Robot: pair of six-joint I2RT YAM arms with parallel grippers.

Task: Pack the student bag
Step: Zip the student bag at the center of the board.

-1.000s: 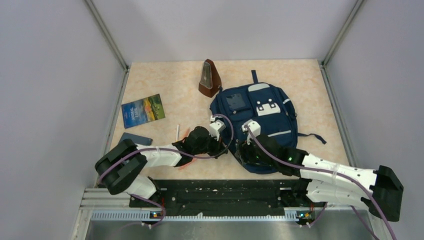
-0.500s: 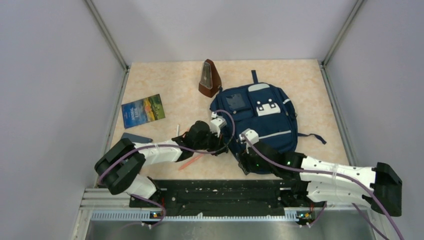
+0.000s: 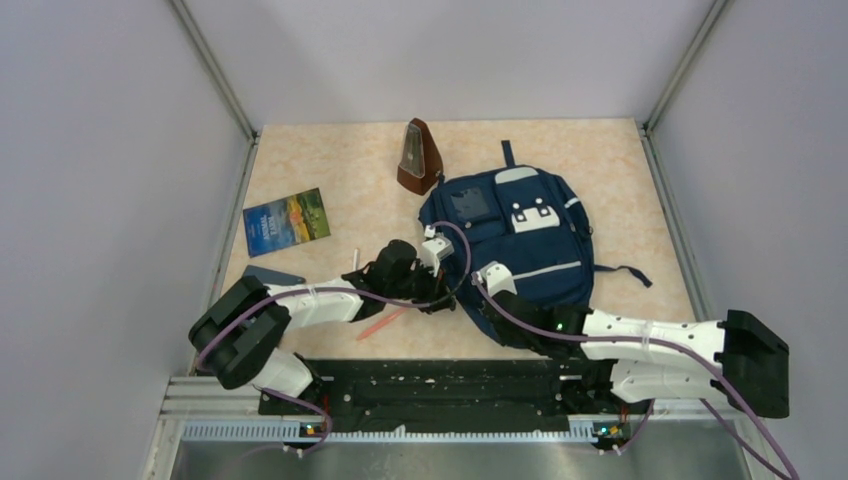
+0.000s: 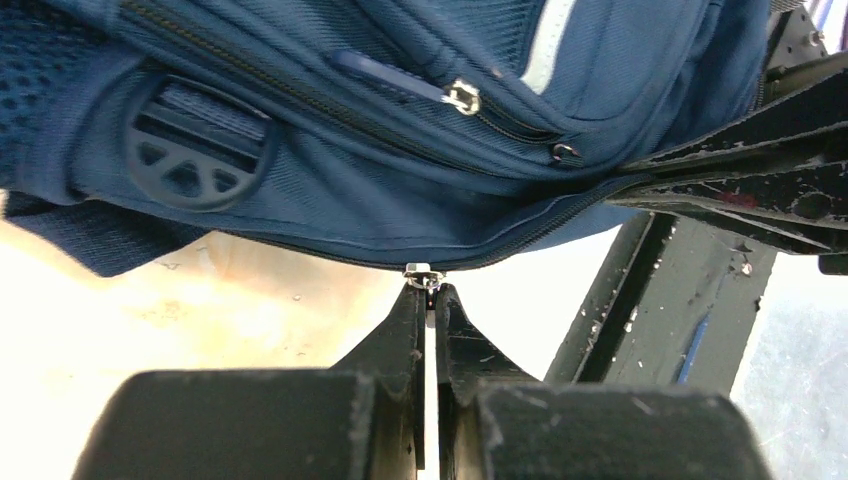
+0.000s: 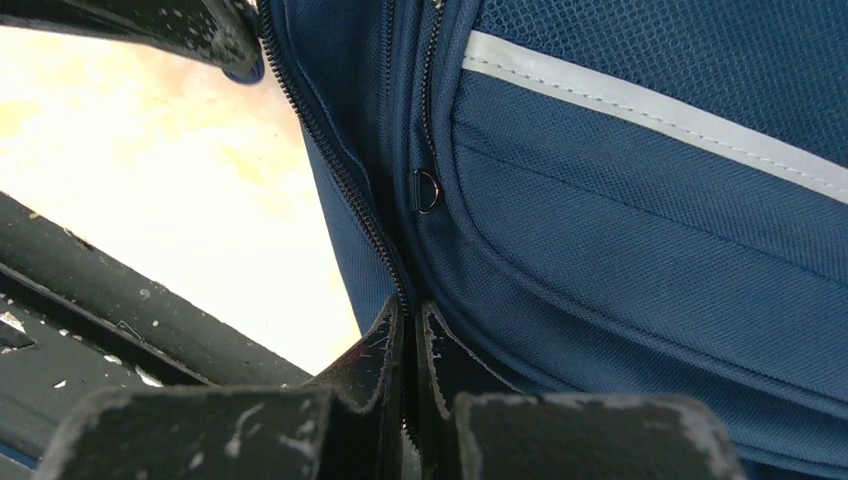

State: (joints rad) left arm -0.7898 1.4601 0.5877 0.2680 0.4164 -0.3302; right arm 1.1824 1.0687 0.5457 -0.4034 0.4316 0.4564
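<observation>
Plainly, the student bag (image 3: 520, 235) lies flat on the peach marbled table (image 3: 330, 170), toward 3 o'clock from the middle, its top handle pointing to 12 o'clock. It is woven navy cloth with mesh panels, pale grey patches and one thin light stripe (image 5: 640, 105) across the front. Its zips look closed, so nothing of what it holds shows. The left gripper (image 4: 427, 292) sits at the bag's 8 o'clock corner, its black jaws pressed together on a small silver zip pull (image 4: 422, 275) under the cloth edge. Above it in the left wrist view is a round ribbed plastic fitting (image 4: 200, 160). The right gripper (image 5: 410, 312) is at the bag's 7 o'clock edge, its scuffed jaws pinched together on the bag's toothed zip line, just below a dark metal D-ring (image 5: 427, 191). One brown pyramid-shaped case (image 3: 418, 157) stands at 11 o'clock from the bag, touching or nearly touching it. Two books lie at the table's 9 o'clock side: a glossy one with a landscape cover (image 3: 287, 221) and a plain dark blue one (image 3: 270, 275). Two thin sticks lie near the left arm, one white (image 3: 354, 260), one red (image 3: 385, 323).
</observation>
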